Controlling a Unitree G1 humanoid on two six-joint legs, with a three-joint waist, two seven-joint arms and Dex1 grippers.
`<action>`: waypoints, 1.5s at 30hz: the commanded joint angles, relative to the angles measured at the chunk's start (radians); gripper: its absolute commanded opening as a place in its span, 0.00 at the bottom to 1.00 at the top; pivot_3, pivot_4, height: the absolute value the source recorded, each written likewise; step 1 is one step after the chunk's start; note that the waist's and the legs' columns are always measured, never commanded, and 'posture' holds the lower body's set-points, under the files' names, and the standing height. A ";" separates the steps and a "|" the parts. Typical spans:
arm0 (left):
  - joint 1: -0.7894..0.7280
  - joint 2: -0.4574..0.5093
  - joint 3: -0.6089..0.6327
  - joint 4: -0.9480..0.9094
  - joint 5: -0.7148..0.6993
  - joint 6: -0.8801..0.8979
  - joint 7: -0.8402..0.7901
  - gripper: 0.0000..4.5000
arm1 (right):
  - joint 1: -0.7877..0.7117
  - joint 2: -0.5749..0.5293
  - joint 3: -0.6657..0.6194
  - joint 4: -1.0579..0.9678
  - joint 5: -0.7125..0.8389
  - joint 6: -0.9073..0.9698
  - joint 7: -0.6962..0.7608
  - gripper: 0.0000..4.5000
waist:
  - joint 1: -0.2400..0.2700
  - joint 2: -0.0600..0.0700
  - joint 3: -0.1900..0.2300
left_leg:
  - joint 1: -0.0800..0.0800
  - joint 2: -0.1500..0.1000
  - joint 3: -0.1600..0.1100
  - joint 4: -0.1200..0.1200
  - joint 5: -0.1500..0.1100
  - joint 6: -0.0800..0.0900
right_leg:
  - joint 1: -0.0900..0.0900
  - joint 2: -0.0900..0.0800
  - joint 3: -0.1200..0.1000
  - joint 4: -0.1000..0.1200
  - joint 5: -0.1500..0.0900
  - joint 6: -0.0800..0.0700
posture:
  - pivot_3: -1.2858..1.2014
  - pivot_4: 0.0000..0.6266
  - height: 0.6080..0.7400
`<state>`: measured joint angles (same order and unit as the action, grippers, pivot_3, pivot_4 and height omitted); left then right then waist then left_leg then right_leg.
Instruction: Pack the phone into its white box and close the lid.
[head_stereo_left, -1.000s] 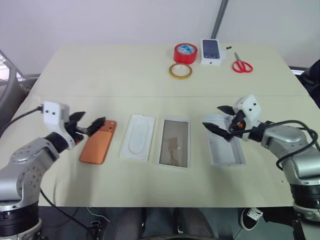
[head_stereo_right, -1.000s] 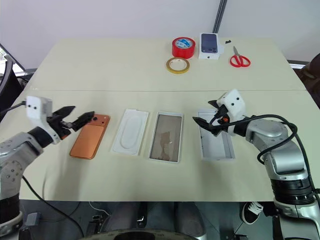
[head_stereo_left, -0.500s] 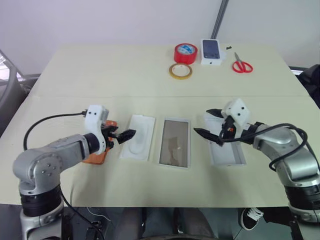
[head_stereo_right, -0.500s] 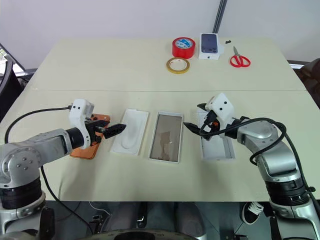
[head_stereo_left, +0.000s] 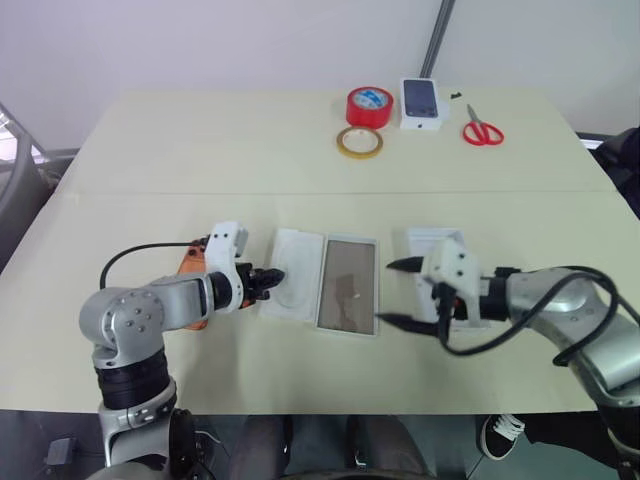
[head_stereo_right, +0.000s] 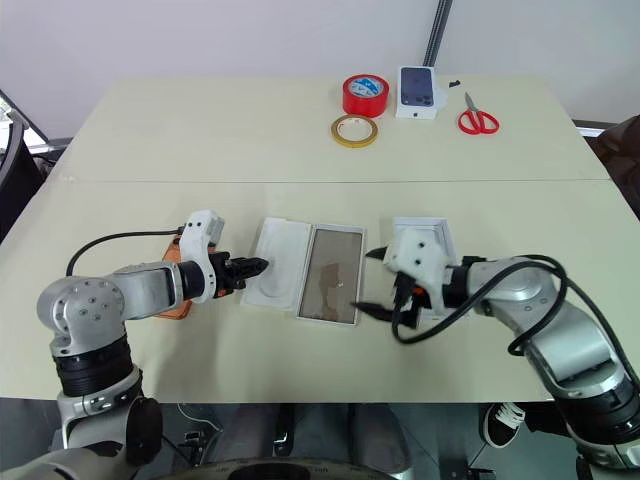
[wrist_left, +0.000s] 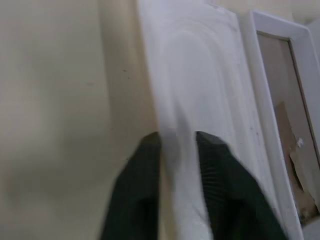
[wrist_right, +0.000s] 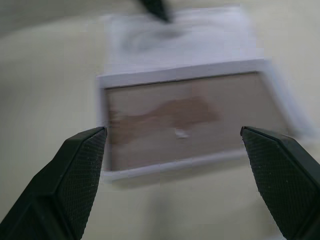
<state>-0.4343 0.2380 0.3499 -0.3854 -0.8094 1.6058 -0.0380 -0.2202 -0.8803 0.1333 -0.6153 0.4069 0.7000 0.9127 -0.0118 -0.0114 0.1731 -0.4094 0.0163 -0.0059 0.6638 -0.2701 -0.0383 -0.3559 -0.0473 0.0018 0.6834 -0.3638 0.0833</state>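
Observation:
The orange phone (head_stereo_left: 188, 260) lies at the left, mostly hidden behind my left arm. My left gripper (head_stereo_left: 265, 280) is past it, shut on the left edge of a flat white insert (head_stereo_left: 297, 272); the left wrist view shows that edge between the fingers (wrist_left: 150, 150). The insert touches the white box (head_stereo_left: 348, 285), an empty tray with a brownish floor. My right gripper (head_stereo_left: 388, 293) stands open beside the tray's right rim, pointing at the white box (wrist_right: 185, 115). The lid (head_stereo_left: 435, 243) lies behind it, partly covered by the right hand.
At the table's far side are a red tape roll (head_stereo_left: 371, 105), a yellowish tape ring (head_stereo_left: 360, 142), a small white carton printed with a dark phone (head_stereo_left: 421, 103) and red scissors (head_stereo_left: 482, 130). The table's front edge runs close below both arms.
My left gripper swung right, past the phone, and closed on the insert's edge; the insert slid right against the tray. My right gripper, still open, came off the lid toward the tray.

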 joint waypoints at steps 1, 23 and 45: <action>-0.024 -0.007 0.030 -0.004 0.022 0.009 0.007 0.02 | -0.060 -0.002 0.107 -0.041 -0.057 0.070 -0.029 1.00 | 0.001 0.000 0.000 | 0.000 0.000 0.000 0.000 0.000 -0.001 | 0.000 0.000 0.000 0.000 0.000 0.000 | 0.52 0.24 1.00; -0.182 -0.082 0.289 0.016 0.076 -0.032 0.015 0.00 | -0.236 0.097 0.408 0.131 -0.365 -0.142 -0.013 0.01 | 0.000 -0.002 0.001 | 0.000 0.000 0.000 0.000 0.002 -0.003 | 0.000 0.000 0.000 0.000 0.000 0.000 | 0.52 0.24 1.00; -0.191 -0.294 0.310 -0.049 0.016 0.009 0.093 0.00 | -0.257 0.102 0.100 0.221 -0.275 -0.119 0.062 0.89 | 0.002 -0.003 0.001 | 0.000 0.000 0.000 0.000 0.002 -0.004 | 0.000 -0.001 -0.001 0.000 0.000 0.000 | 0.52 0.24 1.00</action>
<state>-0.6270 -0.0459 0.6845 -0.3963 -0.7645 1.6058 0.0404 -0.4780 -0.7707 0.2786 -0.3714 0.1138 0.5840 0.9775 -0.0095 -0.0146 0.1741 -0.4099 0.0159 -0.0061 0.6639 -0.2679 -0.0428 -0.3559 -0.0486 0.0009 0.6829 -0.3637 0.0836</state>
